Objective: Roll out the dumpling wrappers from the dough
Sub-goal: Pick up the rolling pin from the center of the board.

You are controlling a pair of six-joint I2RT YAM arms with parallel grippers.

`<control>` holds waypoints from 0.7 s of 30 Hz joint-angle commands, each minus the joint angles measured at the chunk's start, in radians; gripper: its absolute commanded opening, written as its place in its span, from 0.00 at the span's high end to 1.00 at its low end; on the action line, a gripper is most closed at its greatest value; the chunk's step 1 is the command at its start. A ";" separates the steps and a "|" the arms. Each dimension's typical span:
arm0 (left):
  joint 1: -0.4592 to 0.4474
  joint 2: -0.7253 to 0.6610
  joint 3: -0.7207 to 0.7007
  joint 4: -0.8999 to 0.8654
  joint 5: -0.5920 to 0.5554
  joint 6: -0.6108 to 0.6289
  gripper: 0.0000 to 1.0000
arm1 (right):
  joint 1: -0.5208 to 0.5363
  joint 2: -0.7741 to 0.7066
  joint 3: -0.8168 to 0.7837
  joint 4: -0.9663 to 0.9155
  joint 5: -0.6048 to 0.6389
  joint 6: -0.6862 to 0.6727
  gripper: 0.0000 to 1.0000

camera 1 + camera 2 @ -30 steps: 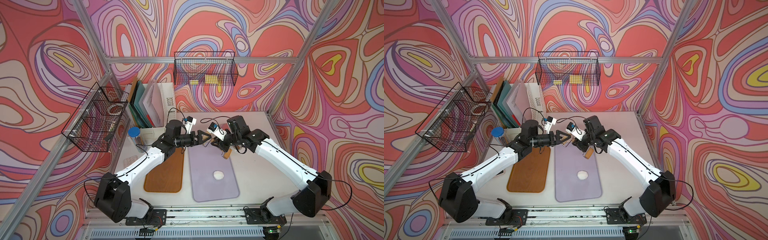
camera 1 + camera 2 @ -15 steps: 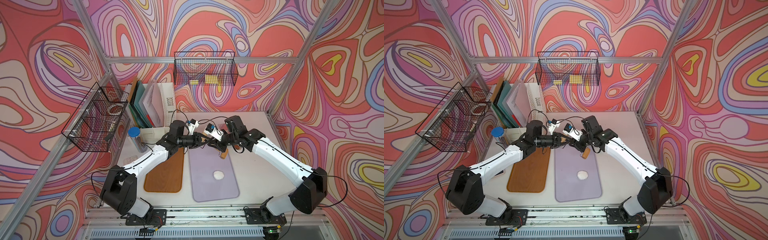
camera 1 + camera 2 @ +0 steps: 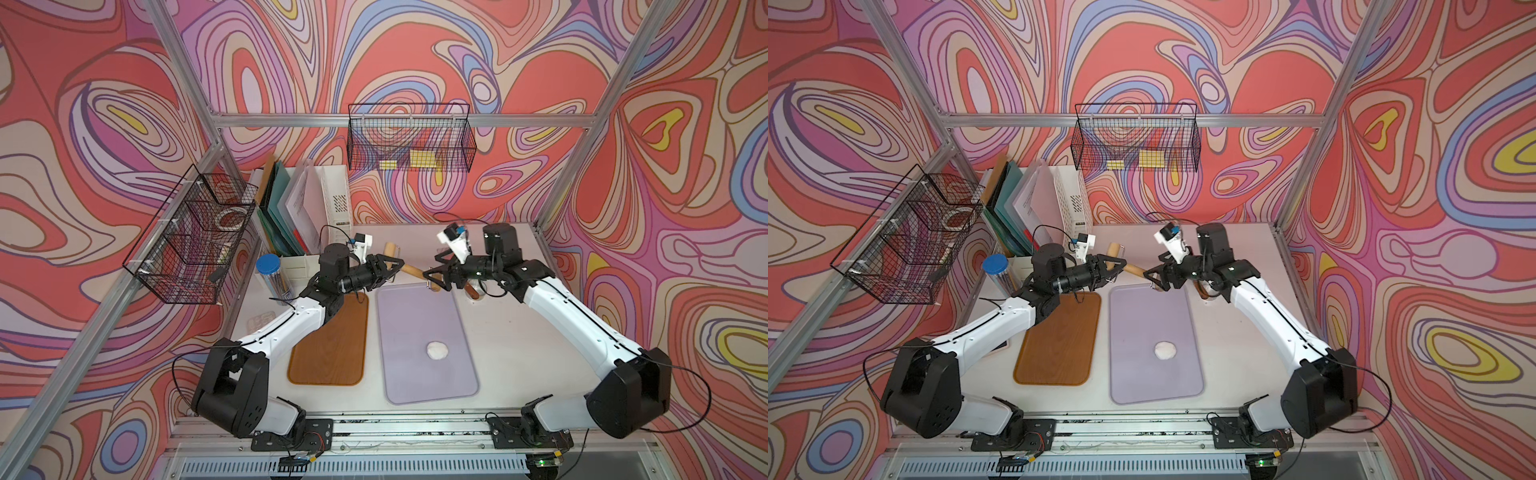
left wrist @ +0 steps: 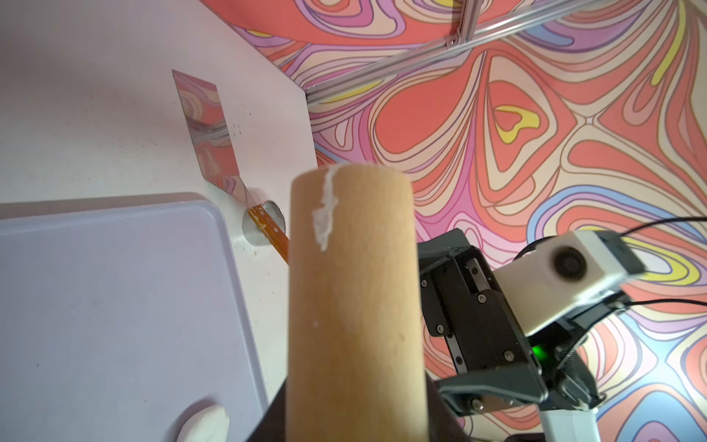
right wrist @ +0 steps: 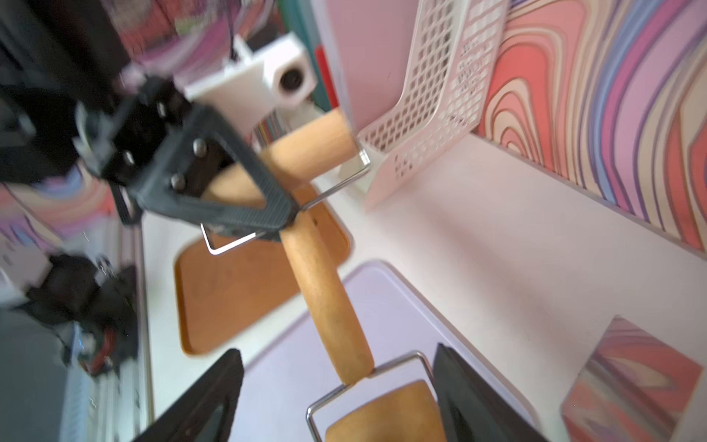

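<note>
Two-arm handover, it seemed, over the far edge of the mat (image 3: pixel 415 316): left gripper (image 3: pixel 395 265) clamped roller (image 3: pixel 410 270) by its handle; right gripper (image 3: pixel 432 279) had jaws spread wide around the other end. Dough (image 3: pixel 437 350) lay on the mat's near half.

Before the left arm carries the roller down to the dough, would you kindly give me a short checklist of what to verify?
1. Grip: the left gripper is clamped on the roller handle, beside the large head: ok.
2. Release: the right gripper jaws stand wide apart: ok.
3. Clearance: its fingers flank the small head: not ok.
4. Cleanliness: a dough streak sticks to the large head: not ok.
5. Target: the dough lies free on the purple mat: ok.
</note>
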 commanded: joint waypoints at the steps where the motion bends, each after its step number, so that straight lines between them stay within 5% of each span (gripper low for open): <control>1: 0.006 -0.066 -0.010 0.162 -0.048 -0.072 1.00 | -0.064 -0.077 -0.107 0.300 -0.166 0.396 0.05; 5: 0.006 -0.073 -0.023 0.229 -0.053 -0.124 1.00 | -0.174 -0.049 -0.216 0.504 -0.233 0.774 0.03; 7: 0.002 -0.065 -0.035 0.311 -0.051 -0.171 1.00 | -0.209 -0.015 -0.313 0.759 -0.270 1.013 0.03; 12: -0.038 -0.045 -0.024 0.351 -0.063 -0.189 1.00 | -0.171 0.120 -0.390 1.277 -0.306 1.398 0.07; 21: -0.084 0.029 -0.004 0.403 -0.097 -0.210 1.00 | -0.056 0.174 -0.327 1.346 -0.291 1.454 0.17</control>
